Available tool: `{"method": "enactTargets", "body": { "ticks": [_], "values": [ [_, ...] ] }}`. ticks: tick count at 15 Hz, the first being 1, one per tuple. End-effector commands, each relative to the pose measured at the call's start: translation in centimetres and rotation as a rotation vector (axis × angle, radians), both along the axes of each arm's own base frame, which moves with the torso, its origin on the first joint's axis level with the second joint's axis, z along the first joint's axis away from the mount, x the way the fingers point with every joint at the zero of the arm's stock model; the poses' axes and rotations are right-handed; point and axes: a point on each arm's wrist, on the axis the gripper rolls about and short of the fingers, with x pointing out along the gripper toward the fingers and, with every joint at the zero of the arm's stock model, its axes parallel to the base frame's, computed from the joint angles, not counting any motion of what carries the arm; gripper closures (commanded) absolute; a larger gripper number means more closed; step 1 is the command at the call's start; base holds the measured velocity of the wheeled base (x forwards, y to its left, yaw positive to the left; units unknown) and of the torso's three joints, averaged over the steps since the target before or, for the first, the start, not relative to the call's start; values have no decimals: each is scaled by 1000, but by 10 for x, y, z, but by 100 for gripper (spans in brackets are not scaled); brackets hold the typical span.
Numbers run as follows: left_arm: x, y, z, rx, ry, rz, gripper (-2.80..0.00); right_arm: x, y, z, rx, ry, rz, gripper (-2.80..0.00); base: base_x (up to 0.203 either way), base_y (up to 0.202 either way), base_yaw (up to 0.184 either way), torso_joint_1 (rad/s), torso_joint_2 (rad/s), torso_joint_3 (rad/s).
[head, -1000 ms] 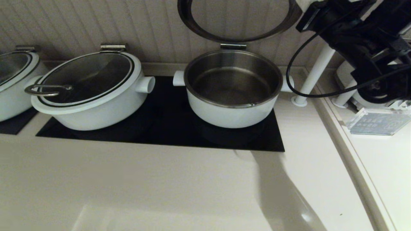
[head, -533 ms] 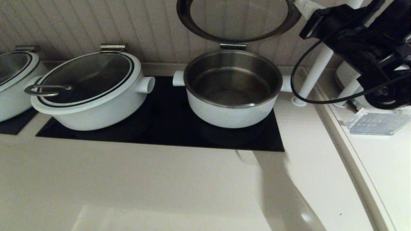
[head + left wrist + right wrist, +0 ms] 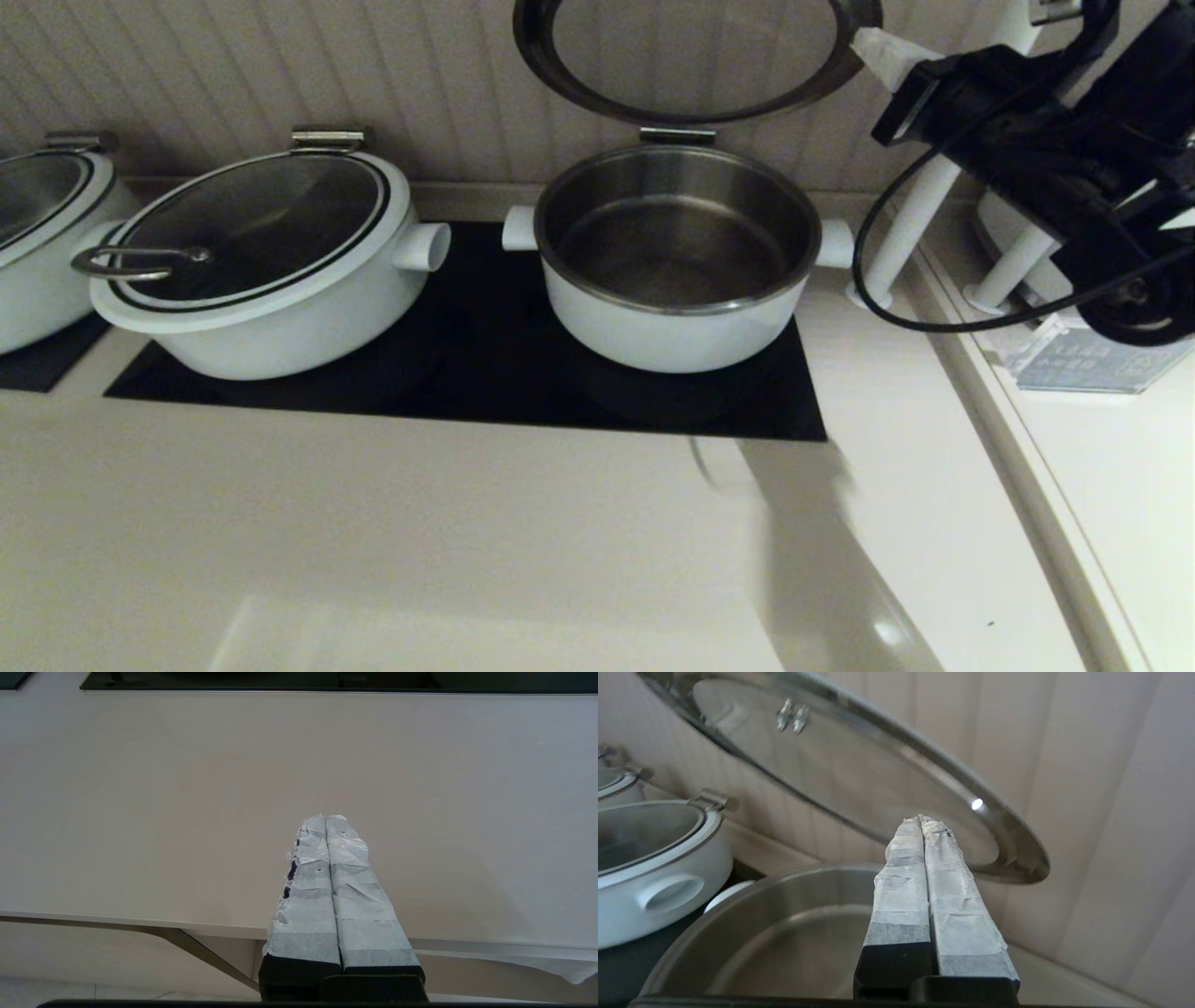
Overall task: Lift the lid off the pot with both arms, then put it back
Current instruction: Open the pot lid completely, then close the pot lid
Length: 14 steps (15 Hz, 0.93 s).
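The white pot (image 3: 672, 336) with its steel inner bowl stands open on the black cooktop (image 3: 467, 383). The glass lid (image 3: 691, 47) stands raised above the pot's back rim by a steel hinge, against the wall. My right gripper (image 3: 875, 51) is shut and empty, its taped tips close beside the lid's right rim; I cannot tell if they touch. In the right wrist view the gripper (image 3: 921, 819) points at the lid's underside (image 3: 840, 765) above the pot's bowl (image 3: 784, 924). My left gripper (image 3: 325, 817) is shut and empty over the bare counter, out of the head view.
A wider white pot with a loop-handled lid (image 3: 261, 271) sits left of the open pot, and another pot (image 3: 37, 243) sits at the far left. White posts (image 3: 910, 224) and a clear plastic stand (image 3: 1092, 359) are on the right. The beige counter (image 3: 420, 541) lies in front.
My right arm has shifted a little to the right and down beside the lid. The lid stays raised and the pot has not moved.
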Motion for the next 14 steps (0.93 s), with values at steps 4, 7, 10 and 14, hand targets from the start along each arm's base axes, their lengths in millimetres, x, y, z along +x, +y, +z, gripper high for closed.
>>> {"method": "enactTargets", "body": {
  "ticks": [4, 7, 10, 14],
  "values": [
    [0, 0, 0, 0, -1, 0, 0, -20, -4, -2, -21, 22, 25, 0, 0, 0, 0, 0, 0, 0],
    [0, 0, 0, 0, -1, 0, 0, -34, -8, 8, -23, 30, 26, 0, 0, 0, 0, 0, 0, 0],
    [0, 0, 0, 0, -1, 0, 0, -42, -10, 20, -15, -2, 26, 0, 0, 0, 0, 0, 0, 0],
    [0, 0, 0, 0, -3, 0, 0, -41, -9, 42, 6, -78, 51, 0, 0, 0, 0, 0, 0, 0]
  ]
}}
